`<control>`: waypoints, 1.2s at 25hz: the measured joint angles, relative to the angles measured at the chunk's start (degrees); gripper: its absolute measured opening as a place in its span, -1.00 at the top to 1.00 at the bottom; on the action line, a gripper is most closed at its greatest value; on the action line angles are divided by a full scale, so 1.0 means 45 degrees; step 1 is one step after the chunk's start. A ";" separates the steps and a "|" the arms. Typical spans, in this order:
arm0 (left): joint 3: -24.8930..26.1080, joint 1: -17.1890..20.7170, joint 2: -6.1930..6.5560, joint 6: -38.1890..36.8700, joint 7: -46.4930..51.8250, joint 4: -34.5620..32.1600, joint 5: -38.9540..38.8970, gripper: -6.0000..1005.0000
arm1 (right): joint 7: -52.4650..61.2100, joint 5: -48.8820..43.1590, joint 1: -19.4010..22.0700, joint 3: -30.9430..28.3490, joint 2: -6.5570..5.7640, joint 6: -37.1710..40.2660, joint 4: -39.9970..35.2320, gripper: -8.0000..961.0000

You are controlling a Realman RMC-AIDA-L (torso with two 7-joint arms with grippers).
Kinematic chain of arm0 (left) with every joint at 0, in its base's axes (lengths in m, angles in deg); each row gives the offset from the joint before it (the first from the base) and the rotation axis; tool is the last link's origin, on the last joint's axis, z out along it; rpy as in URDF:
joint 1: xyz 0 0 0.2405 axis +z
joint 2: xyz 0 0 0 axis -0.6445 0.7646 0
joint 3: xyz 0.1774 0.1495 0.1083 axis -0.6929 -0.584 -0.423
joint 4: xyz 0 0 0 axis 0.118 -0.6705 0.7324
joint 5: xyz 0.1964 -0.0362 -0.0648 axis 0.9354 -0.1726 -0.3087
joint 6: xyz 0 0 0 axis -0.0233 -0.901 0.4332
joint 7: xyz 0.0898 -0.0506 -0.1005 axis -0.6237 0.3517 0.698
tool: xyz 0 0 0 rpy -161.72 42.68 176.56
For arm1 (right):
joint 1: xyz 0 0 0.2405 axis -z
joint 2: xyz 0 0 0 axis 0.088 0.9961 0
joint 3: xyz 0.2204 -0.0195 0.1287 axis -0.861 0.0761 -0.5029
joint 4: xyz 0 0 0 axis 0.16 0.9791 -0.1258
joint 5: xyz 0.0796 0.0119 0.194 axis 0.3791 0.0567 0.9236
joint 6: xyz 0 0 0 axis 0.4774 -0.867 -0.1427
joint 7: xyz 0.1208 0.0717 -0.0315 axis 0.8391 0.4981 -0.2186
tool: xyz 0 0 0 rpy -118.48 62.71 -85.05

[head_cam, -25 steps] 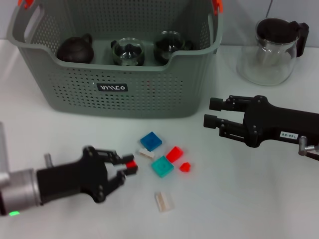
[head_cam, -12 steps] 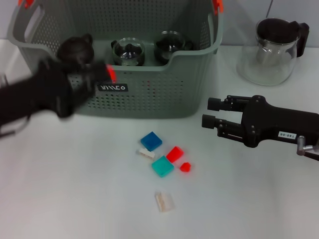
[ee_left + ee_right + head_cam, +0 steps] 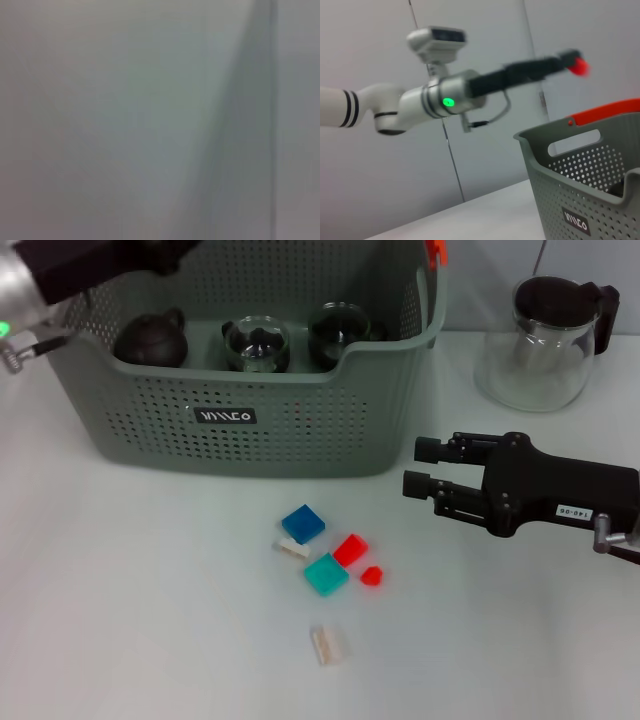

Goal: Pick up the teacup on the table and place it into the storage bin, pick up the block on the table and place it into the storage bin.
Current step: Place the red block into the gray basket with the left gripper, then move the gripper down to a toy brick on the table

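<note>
Left arm lifting a block above the bin

The left gripper (image 3: 572, 62) is hovering high over the large grey-green perforated plastic storage bin (image 3: 250, 420), clenching a small red block (image 3: 579, 66): light, rigid, slick-sided, best pinched across flat faces. The right gripper (image 3: 422, 467) is waiting beside the bin, fingers parted and holding nothing.
</note>
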 joint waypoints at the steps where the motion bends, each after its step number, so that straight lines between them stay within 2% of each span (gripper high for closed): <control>1: -0.0761 -0.0036 -0.0010 0.0876 0.0276 -0.0177 -0.0002 0.57 | -0.0001 0.0000 0.0000 -0.0007 0.0000 -0.0001 0.0000 -0.09; 5: -0.4186 0.0066 -0.0221 0.4366 0.1515 -0.1386 0.0334 0.51 | 0.0007 0.0000 -0.0018 -0.0028 -0.0001 0.0000 0.0000 -0.09; 7: -0.5499 0.0061 -0.0354 0.5842 0.2428 -0.1812 0.0968 0.47 | 0.0016 0.0000 -0.0017 -0.0032 -0.0001 0.0002 0.0000 -0.09; 10: -0.6032 -0.0092 -0.0526 0.6961 0.3461 -0.1852 0.1489 0.43 | 0.0017 0.0000 -0.0012 -0.0037 0.0000 -0.0008 0.0000 -0.09; 14: -0.5888 -0.0074 -0.0704 0.7293 0.3823 -0.2013 0.1400 0.37 | -0.0029 0.0034 0.0039 -0.0042 -0.0009 -0.0020 0.0000 -0.08; 20: -0.5702 0.0844 -0.0759 0.6369 0.3614 -0.2695 -0.0892 0.27 | -0.0056 0.0060 0.0043 -0.0042 -0.0019 -0.0033 0.0000 -0.08; 23: -0.4857 0.1493 -0.0810 0.4641 0.2952 -0.2472 -0.2892 0.04 | -0.0066 0.0068 0.0040 -0.0041 0.0004 -0.0074 0.0001 -0.08; 26: -0.3526 0.2234 -0.0923 0.1757 0.1416 -0.1333 -0.4610 -0.20 | -0.0075 0.0063 0.0032 -0.0041 0.0015 -0.0163 0.0001 -0.08; 30: -0.3093 0.3333 -0.0856 -0.0544 0.0585 -0.0753 -0.4123 -0.56 | -0.0076 0.0068 0.0019 -0.0042 0.0017 -0.0232 -0.0001 -0.08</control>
